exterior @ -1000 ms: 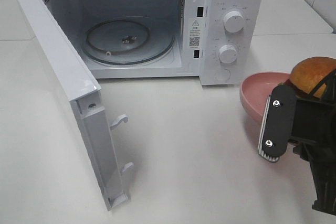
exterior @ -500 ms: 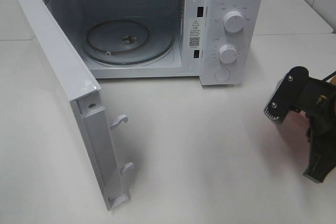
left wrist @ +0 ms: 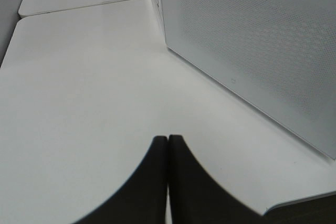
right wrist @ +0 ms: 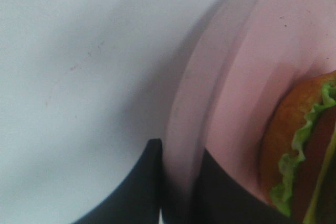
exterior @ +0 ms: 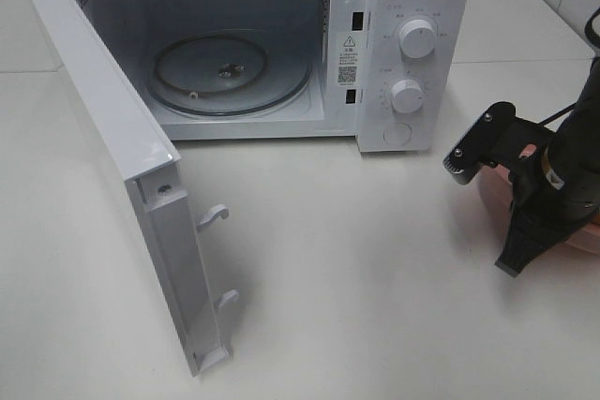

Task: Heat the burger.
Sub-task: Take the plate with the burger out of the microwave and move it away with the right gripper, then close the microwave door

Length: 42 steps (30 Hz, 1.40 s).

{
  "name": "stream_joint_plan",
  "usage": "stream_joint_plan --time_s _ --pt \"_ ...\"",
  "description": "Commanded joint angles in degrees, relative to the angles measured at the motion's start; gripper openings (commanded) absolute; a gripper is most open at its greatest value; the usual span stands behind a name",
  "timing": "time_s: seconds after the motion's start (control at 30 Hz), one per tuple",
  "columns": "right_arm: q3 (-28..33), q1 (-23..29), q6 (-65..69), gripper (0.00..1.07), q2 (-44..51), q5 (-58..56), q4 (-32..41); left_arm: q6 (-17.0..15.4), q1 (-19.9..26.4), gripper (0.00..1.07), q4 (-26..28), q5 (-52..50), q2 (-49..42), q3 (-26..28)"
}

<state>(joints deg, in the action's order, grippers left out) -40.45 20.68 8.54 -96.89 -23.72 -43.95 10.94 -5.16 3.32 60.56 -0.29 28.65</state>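
Observation:
The burger [right wrist: 302, 156] lies on the pink plate [right wrist: 247, 61]; the right wrist view shows its brown bun, green lettuce and dark patty. In the high view my right arm hides the burger, and only part of the plate [exterior: 574, 231] shows, right of the microwave [exterior: 412, 7]. My right gripper [right wrist: 178, 192] has one finger on each side of the plate's near rim and grips it; the high view also shows the gripper [exterior: 497, 161]. My left gripper [left wrist: 168, 182] is shut and empty, low over the table beside the microwave door.
The microwave door [exterior: 122, 156] stands wide open to the left, and its outer face [left wrist: 252, 51] is close to my left gripper. The glass turntable [exterior: 230, 72] inside is bare. Two knobs [exterior: 415, 39] are on the right panel. The white table [exterior: 356, 259] lies in front.
My right arm has swung from the lower right up and over the plate. It now covers the burger in the high view, and the fingers are still on the plate's rim.

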Motion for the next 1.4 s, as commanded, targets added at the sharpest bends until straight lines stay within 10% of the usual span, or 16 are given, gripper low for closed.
stream_joint_plan --time_s 0.03,0.5,1.4 --pt "-0.7 -0.1 0.2 0.00 -1.3 4.2 -1.0 -0.3 0.1 0.00 0.0 -0.9 -1.1 -0.1" --pt "-1.3 -0.1 3.0 0.15 -2.9 5.2 -0.3 -0.3 0.1 0.00 0.0 -0.9 -1.1 -0.1" --pt "-1.3 -0.1 6.6 0.79 12.4 -3.3 36.6 -0.3 0.1 0.00 0.0 -0.9 -1.1 -0.1"
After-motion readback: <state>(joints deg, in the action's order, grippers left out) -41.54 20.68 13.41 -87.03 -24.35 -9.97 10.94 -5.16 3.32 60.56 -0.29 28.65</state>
